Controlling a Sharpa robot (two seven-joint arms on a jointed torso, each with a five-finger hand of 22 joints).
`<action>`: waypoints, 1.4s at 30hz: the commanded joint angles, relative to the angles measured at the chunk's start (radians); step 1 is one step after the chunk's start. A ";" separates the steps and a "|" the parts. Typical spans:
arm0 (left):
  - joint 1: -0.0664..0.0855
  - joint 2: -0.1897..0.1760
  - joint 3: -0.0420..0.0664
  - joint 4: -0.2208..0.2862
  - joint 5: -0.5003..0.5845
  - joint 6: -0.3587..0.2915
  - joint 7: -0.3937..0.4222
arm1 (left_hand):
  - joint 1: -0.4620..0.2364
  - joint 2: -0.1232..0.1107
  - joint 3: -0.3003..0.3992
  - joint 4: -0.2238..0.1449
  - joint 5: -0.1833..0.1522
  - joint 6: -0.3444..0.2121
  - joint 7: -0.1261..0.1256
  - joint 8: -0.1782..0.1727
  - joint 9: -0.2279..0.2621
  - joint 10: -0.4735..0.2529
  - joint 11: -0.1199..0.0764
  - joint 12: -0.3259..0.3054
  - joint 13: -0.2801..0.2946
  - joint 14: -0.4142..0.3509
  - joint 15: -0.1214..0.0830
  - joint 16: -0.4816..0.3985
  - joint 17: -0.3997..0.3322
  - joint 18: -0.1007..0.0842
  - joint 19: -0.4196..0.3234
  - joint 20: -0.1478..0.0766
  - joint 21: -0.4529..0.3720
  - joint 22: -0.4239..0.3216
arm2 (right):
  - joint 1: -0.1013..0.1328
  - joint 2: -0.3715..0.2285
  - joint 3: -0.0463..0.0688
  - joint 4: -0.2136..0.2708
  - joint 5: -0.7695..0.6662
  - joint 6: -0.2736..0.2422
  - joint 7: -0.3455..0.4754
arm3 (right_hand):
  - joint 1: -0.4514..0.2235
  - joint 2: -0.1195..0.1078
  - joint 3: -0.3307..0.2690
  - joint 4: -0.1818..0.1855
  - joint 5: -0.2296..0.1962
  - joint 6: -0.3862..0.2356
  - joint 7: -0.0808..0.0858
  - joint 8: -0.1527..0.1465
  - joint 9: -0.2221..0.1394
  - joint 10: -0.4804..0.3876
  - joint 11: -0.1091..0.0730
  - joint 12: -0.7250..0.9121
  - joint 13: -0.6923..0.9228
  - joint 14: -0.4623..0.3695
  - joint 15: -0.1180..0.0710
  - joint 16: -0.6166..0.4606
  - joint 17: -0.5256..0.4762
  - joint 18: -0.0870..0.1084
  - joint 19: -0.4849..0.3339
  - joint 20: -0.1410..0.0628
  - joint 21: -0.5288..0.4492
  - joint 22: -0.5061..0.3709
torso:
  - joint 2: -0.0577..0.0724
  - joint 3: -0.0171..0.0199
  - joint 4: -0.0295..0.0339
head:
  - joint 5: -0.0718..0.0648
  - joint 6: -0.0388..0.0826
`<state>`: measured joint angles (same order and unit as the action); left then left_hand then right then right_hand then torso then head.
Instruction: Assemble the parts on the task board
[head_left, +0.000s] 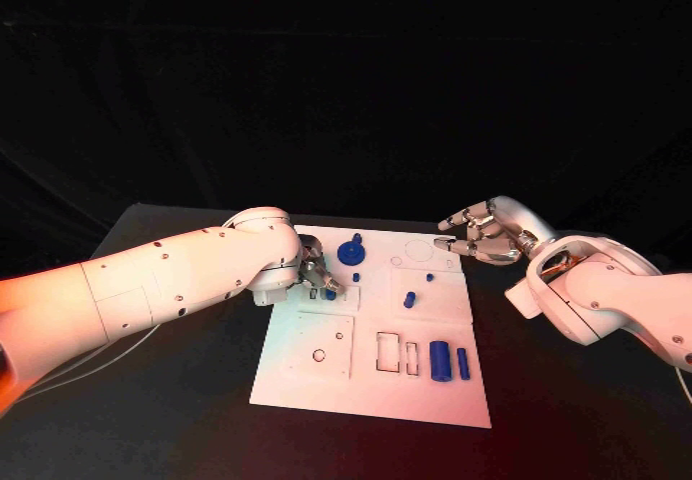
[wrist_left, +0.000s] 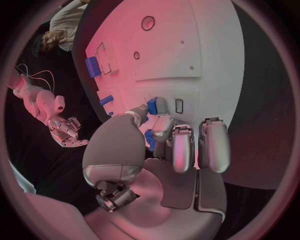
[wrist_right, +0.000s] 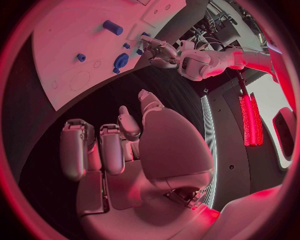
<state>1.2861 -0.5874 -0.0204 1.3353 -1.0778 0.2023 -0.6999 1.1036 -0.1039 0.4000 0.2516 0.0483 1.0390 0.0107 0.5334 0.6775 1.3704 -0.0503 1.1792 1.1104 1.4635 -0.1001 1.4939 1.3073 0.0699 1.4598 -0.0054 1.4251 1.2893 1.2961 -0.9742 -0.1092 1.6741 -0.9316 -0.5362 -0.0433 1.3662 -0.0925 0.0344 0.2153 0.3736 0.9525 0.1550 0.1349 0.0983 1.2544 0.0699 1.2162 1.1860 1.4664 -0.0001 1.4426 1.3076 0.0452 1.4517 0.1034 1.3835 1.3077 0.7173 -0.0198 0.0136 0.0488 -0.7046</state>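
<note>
The white task board (head_left: 310, 385) lies in the middle of the black table. My left hand (head_left: 315, 272) is over the board's far left part and pinches a small blue part (wrist_left: 152, 105) between thumb and a finger, close above the board surface; this part (head_left: 329, 294) pokes out under the fingers. A round blue part (head_left: 356, 250) lies just beyond it. My right hand (head_left: 483, 235) hovers off the board's far right corner, fingers apart and holding nothing. The same hand (wrist_right: 119, 145) hangs above the dark table beside the board (wrist_right: 62, 75).
Two blue cylinders (head_left: 440, 360) (head_left: 463, 363) lie side by side in the board's near right part, next to rectangular slots (head_left: 389, 351). Small blue pieces (head_left: 410, 298) (head_left: 430, 277) stand mid-board. A round hole (head_left: 319, 354) is in the near left panel. Black table surrounds the board.
</note>
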 joint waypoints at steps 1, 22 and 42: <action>0.000 0.003 0.000 0.001 0.001 0.023 -0.032 | -0.013 -0.003 -0.009 -0.001 0.003 -0.001 0.005 -0.003 0.000 0.006 -0.001 0.005 0.002 0.079 -0.007 -0.006 0.166 -0.013 0.009 -0.002 0.007 0.001 | -0.001 -0.001 0.000 0.002 -0.011 0.013 0.000 | -0.007 0.002 -0.002 0.004 0.003 0.005 -0.003 0.005 0.002 -0.003 -0.002 -0.003 -0.001 0.052 -0.007 -0.007 0.047 0.006 -0.007 -0.002 -0.004 0.126 | 0.000 0.0000 -0.0004 | -0.001 -0.001; 0.000 -0.008 0.002 0.008 -0.005 -0.010 -0.032 | -0.088 -0.015 -0.160 0.037 0.003 0.006 0.003 -0.004 0.004 0.011 -0.003 0.012 0.013 0.079 -0.008 -0.006 0.168 -0.014 0.011 -0.003 0.008 0.007 | -0.001 -0.001 0.000 0.000 -0.015 0.015 0.000 | 0.001 -0.003 -0.007 0.000 -0.014 0.004 -0.004 0.007 0.002 -0.004 -0.003 -0.005 -0.003 0.049 -0.008 -0.015 0.037 0.008 -0.010 -0.003 -0.011 0.122 | 0.000 -0.0005 -0.0004 | -0.002 0.003; 0.035 -0.085 0.043 0.083 -0.001 -0.004 -0.013 | -0.027 -0.008 -0.230 0.023 0.003 -0.016 0.010 -0.012 0.006 -0.029 0.003 -0.053 -0.055 0.079 -0.005 -0.008 0.166 -0.010 0.001 -0.002 -0.005 -0.015 | -0.001 -0.003 0.000 -0.003 -0.018 0.014 -0.002 | 0.002 -0.003 -0.009 0.000 -0.019 0.004 -0.004 0.008 0.001 -0.004 -0.003 -0.005 -0.004 0.049 -0.008 -0.016 0.035 0.008 -0.011 -0.003 -0.014 0.121 | -0.002 0.0011 0.0011 | 0.000 0.008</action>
<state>1.3118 -0.6696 0.0193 1.4135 -1.0815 0.1825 -0.6999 1.0671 -0.1119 0.1726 0.2736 0.0483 1.0277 0.0215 0.5254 0.6838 1.3462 -0.0482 1.1318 1.0605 1.4671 -0.1036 1.4889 1.3077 0.0699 1.4635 -0.0091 1.4245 1.2765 1.2961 -0.9767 -0.1092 1.6712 -0.9374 -0.5333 -0.0450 1.3662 -0.0925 0.0291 0.2153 0.3596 0.9525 0.1549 0.1389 0.0985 1.2544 0.0699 1.2162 1.1824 1.4664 -0.0001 1.4326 1.3073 0.0452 1.4480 0.0998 1.3756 1.3073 0.7155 -0.0193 0.0144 0.0482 -0.6978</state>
